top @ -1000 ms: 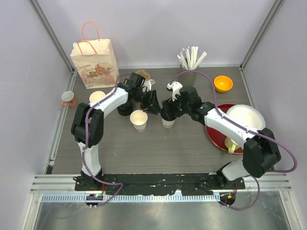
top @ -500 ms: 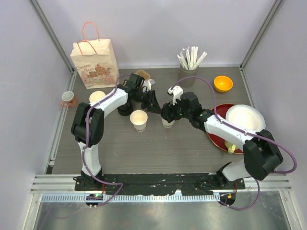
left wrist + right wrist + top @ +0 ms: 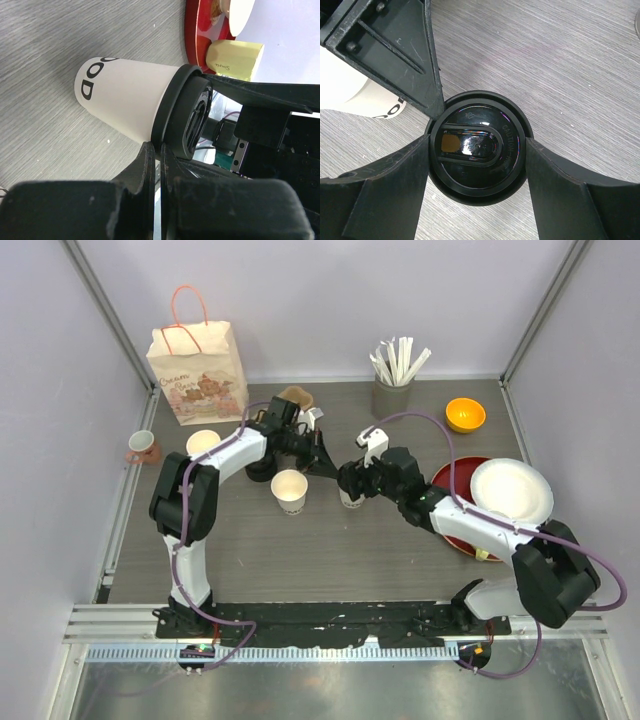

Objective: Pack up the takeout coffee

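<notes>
**Left jaws snapped shut, right jaws closed in**

Since a second ago the left gripper (image 3: 318,457) has gone from half open to fully shut. Its two fingers (image 3: 152,165) are pressed flat together, with their tip at the rim of the lid (image 3: 172,112). The right gripper (image 3: 350,484) has narrowed from its widest, and its arm has stretched out lower and flatter. The coffee cup (image 3: 349,498) has not moved. It stands upright on the table (image 3: 560,60) between the right jaws, which hold it with one finger (image 3: 390,190) against each side of the lid. The left arm reaches far forward and bends to the right, so its shut tips sit just beside the cup's far-left side. The cup is smooth cream paper, tapered, with black lettering. The lid is round, glossy black plastic with a raised oval tab. The table is grey with a fine brushed grain
</notes>
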`<act>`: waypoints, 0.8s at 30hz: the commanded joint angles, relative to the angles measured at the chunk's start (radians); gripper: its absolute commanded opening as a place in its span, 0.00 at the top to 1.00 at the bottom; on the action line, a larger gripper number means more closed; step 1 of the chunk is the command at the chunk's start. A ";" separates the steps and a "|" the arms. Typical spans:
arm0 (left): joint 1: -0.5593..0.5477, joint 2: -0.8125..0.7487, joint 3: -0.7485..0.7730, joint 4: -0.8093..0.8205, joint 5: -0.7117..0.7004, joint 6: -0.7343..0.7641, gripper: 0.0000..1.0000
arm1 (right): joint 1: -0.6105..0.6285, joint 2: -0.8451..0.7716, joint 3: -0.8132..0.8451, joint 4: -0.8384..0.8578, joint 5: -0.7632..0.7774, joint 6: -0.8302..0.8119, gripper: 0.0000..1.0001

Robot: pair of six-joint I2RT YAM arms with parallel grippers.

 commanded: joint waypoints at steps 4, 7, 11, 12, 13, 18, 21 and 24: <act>-0.007 0.092 -0.073 -0.068 -0.131 0.017 1.00 | 0.007 -0.013 -0.127 -0.028 0.034 0.121 0.43; -0.008 0.110 -0.064 -0.089 -0.163 0.017 1.00 | 0.007 -0.015 -0.149 -0.031 0.031 0.148 0.45; -0.024 0.126 -0.057 -0.119 -0.212 0.017 1.00 | 0.007 -0.013 -0.166 -0.040 0.034 0.166 0.50; -0.025 0.129 -0.062 -0.119 -0.214 0.012 1.00 | 0.005 -0.013 -0.167 -0.045 0.045 0.172 0.50; -0.028 0.130 -0.068 -0.120 -0.220 0.009 1.00 | 0.007 -0.016 -0.172 -0.044 0.047 0.174 0.50; -0.027 0.146 -0.080 -0.115 -0.246 0.002 1.00 | 0.009 -0.030 -0.221 0.005 0.041 0.186 0.51; -0.028 0.152 -0.070 -0.126 -0.278 0.023 1.00 | 0.010 -0.039 -0.239 0.013 0.056 0.186 0.51; -0.027 0.136 -0.006 -0.134 -0.237 0.060 1.00 | 0.018 -0.049 -0.239 0.021 0.050 0.175 0.53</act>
